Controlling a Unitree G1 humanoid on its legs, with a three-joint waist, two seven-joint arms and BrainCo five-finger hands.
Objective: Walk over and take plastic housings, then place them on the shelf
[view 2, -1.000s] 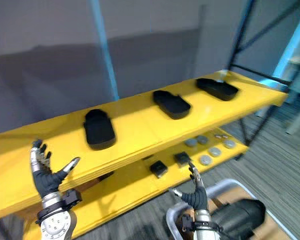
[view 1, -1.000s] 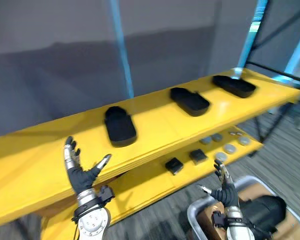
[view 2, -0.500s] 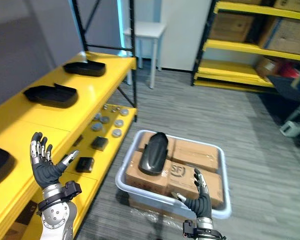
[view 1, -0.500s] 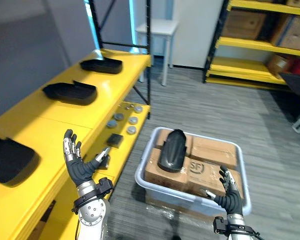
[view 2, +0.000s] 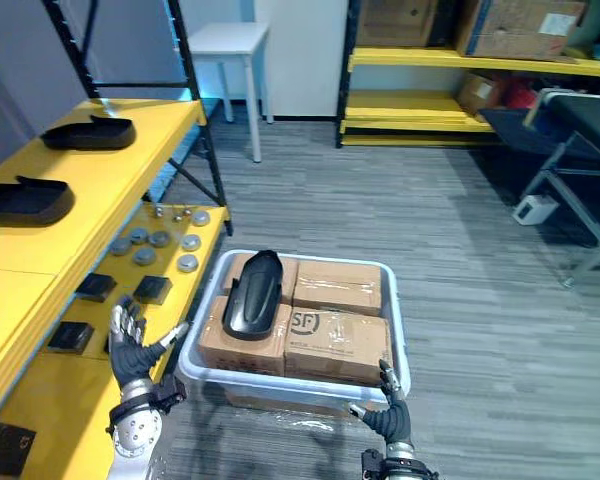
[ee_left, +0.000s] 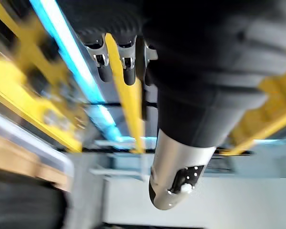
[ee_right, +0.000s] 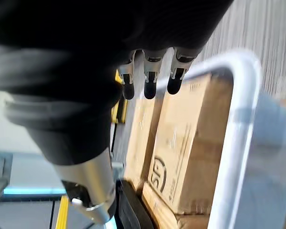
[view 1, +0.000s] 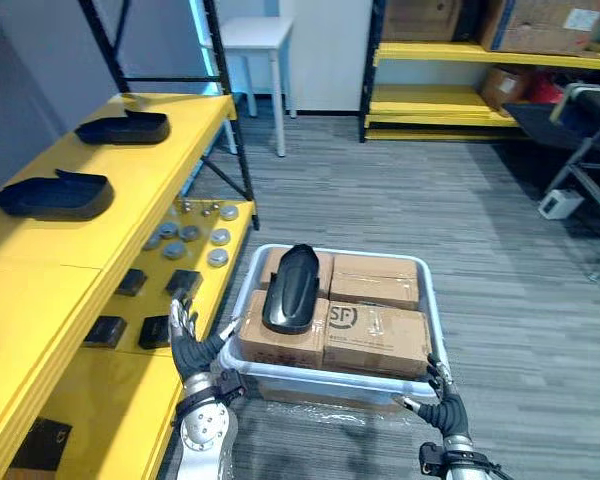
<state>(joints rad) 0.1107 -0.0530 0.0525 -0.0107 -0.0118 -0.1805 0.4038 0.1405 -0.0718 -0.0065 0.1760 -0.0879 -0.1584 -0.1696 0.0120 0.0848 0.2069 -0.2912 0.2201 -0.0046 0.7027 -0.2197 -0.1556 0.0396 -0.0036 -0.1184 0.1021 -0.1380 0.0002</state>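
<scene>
Three black plastic housings (view 1: 52, 196) lie well apart on the top board of the yellow shelf (view 1: 170, 150) at the left, spaced from near to far along it. A fourth housing (view 1: 291, 288) lies on top of the cardboard cartons (view 1: 377, 340) that fill the pale plastic tote (view 1: 433, 318) on the grey floor, just right of the shelf. It rests on the left-hand cartons, its long side running near to far.

Both eye views take in the shelf's lower board, where grey round discs (view 1: 190, 232) sit in a loose group on the far part and small black blocks (view 1: 184, 283) lie nearer. Beyond stand a white table (view 1: 252, 35) and, farther right, a yellow rack (view 1: 450, 100) with brown boxes on it.

The left hand (view 1: 188, 345) is raised between the lower board and the tote's near left corner, fingers spread and released, grasping nothing. Its wrist view shows the fingers (ee_left: 126, 67) and thumb (ee_left: 176, 176) straight against blurred yellow frames.

The right hand (view 1: 442, 405) hovers at the tote's near right corner, also relaxed and empty. Its wrist view brings the tote close: straight fingers (ee_right: 150, 76) above the white rim, and a carton (ee_right: 190, 143) bearing a dark printed mark, with the housing's dark edge (ee_right: 128, 210) beyond.
</scene>
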